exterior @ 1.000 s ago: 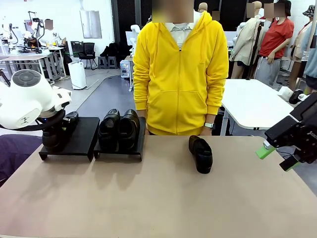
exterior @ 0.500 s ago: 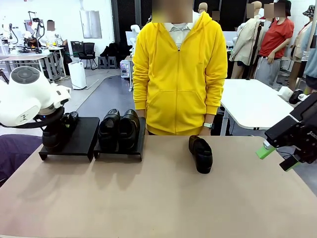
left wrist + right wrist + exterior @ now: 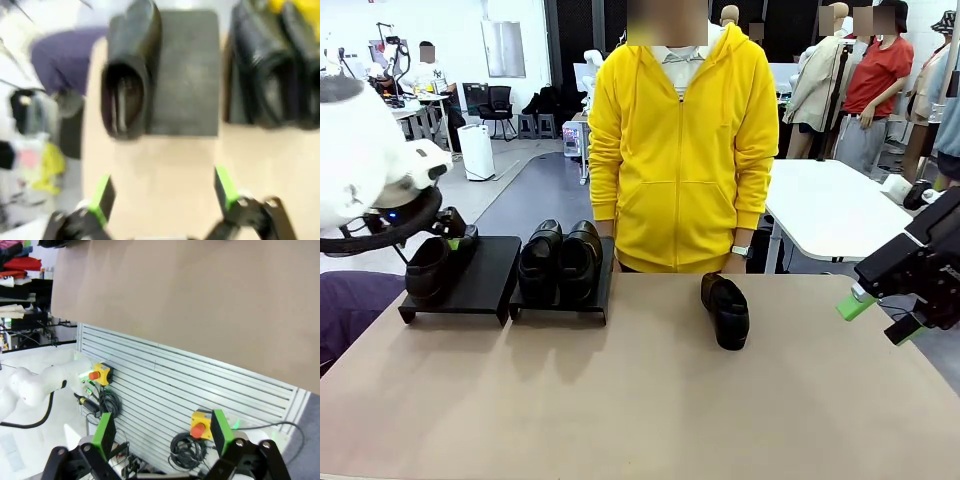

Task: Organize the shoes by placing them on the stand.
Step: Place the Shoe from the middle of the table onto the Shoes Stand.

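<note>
Risen off the glossy black shoe [image 3: 129, 80] on the matte stand [image 3: 187, 75], left hand [image 3: 162, 192] gapes wide.

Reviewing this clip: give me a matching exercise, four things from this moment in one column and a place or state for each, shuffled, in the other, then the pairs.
Things:
1. left gripper
2. right gripper
3. lone shoe
4. pair of shoes

Places or states:
A. lying on the bare table
B. open, off the table's right edge
C. side by side on the right stand section
D. open above the left stand section, which bears one shoe

Pairs: 1-D, 2-B, 3-A, 4-C
</note>
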